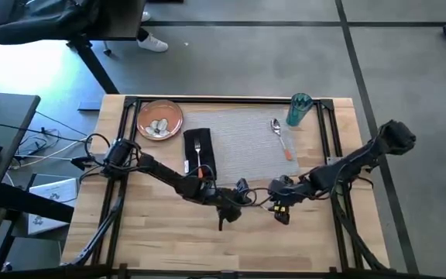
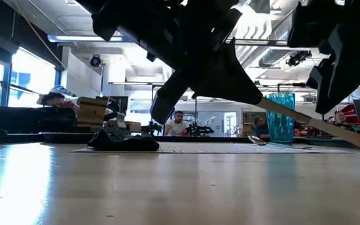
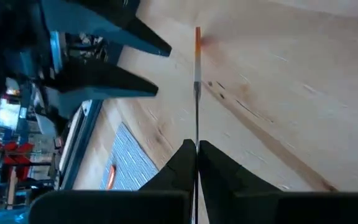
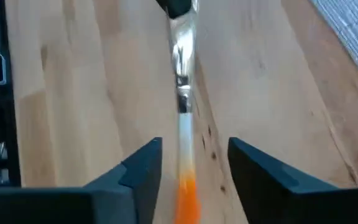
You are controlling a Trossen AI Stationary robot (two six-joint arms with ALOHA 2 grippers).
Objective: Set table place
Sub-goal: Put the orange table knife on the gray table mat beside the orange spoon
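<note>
The left tool (image 1: 221, 222) was over the bare front-middle of the wooden surface (image 1: 161, 240), its fingers (image 3: 182, 163) pressed together on the metal end of an orange-handled knife (image 3: 197, 81), which stuck out ahead of it toward the right arm. The right tool (image 1: 283, 215) faced it from close by, its two fingers (image 4: 143, 163) spread with the knife's orange handle (image 4: 187, 190) lying between them and not touching either one. In the low view the piece showed as a slanting rod (image 2: 317, 125) held above the wood under both dark arms. The rest of the place sat toward the far edge: a grey woven placemat (image 1: 242, 143) with a black napkin (image 1: 199, 159) on its left end and a fork (image 1: 198, 153) lying on the napkin. An orange-handled spoon (image 1: 282, 138) lay on the mat's right part. A teal translucent cup (image 1: 299, 109) stood at the far right corner of the mat. An orange-brown plate (image 1: 159, 118) sat off the mat just beyond its far left corner, with some pale items (image 1: 159, 127) on it that I could not make out.
</note>
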